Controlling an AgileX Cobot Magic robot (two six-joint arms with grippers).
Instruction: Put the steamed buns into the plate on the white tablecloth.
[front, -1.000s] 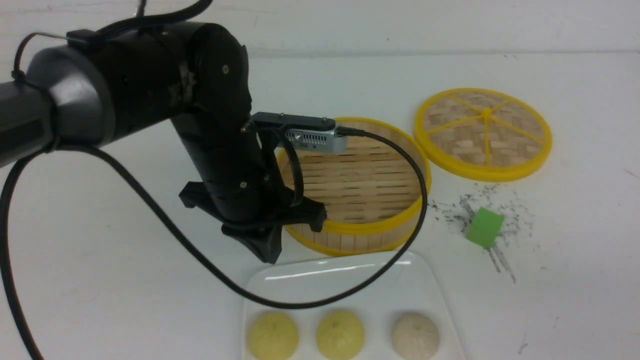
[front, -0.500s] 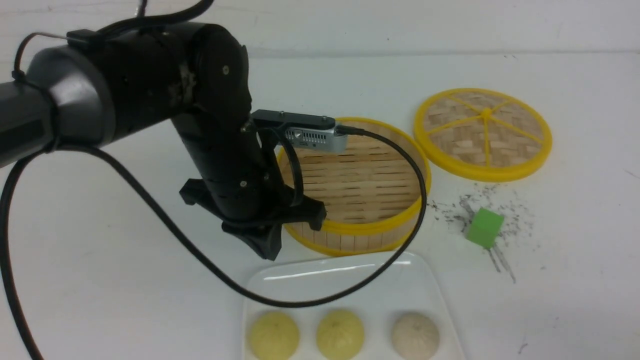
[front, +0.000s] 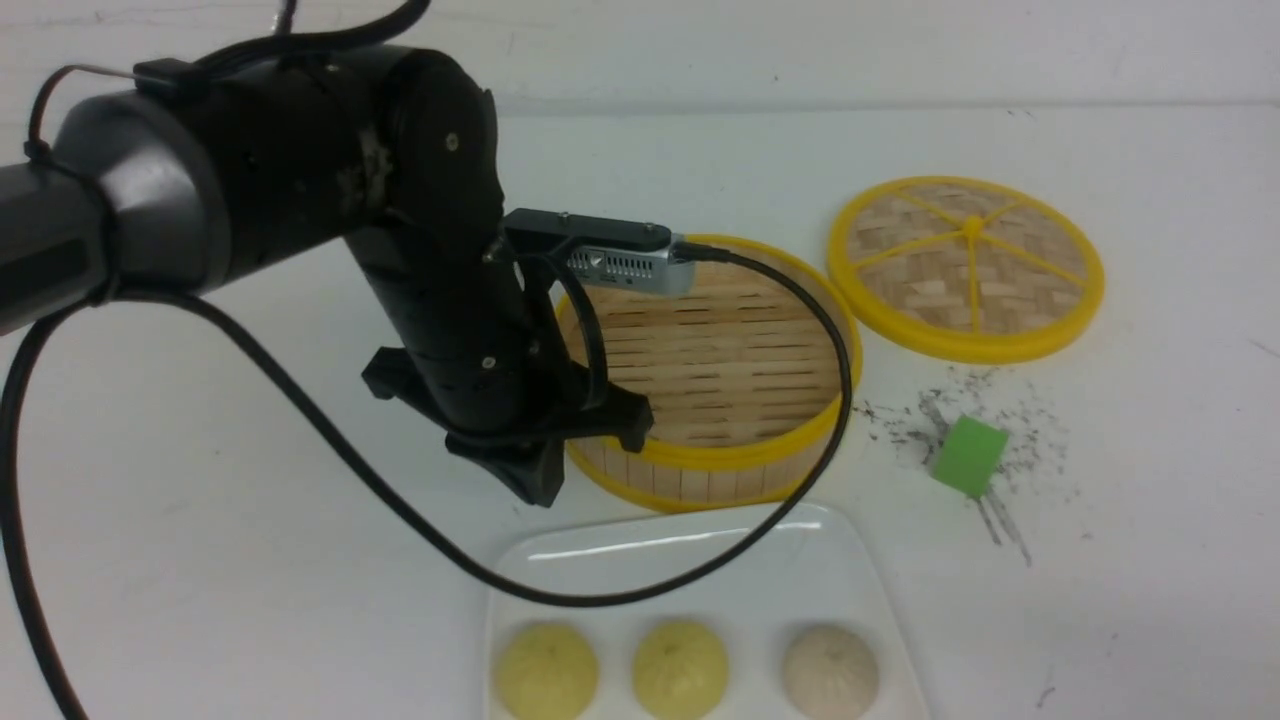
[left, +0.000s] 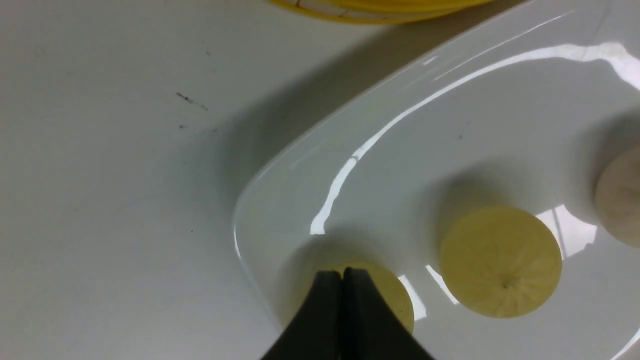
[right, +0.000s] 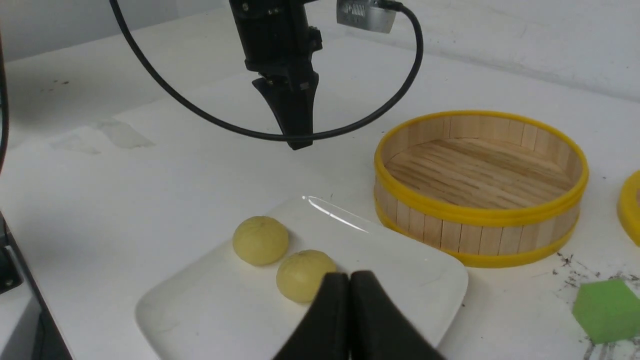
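Three steamed buns lie in a row on the plate (front: 640, 560), at the near edge of the white tablecloth (front: 250, 560): two pale yellow buns (front: 546, 671) (front: 680, 668) and a beige bun (front: 831, 672). My left gripper (front: 535, 485) hangs shut and empty above the plate's far left corner. In the left wrist view its closed tips (left: 342, 275) overlap one yellow bun (left: 395, 295), beside the other (left: 500, 262). My right gripper (right: 349, 280) is shut and empty near the plate (right: 400, 270), with two yellow buns (right: 260, 240) (right: 302, 275) showing.
An empty yellow-rimmed steamer basket (front: 720, 365) stands just beyond the plate. Its woven lid (front: 965, 265) lies at the back right. A green cube (front: 968, 455) sits on dark scuff marks to the right. The left arm's black cable (front: 600, 600) loops over the plate.
The left gripper has barely moved, staying shut. The buns and plate have not moved.
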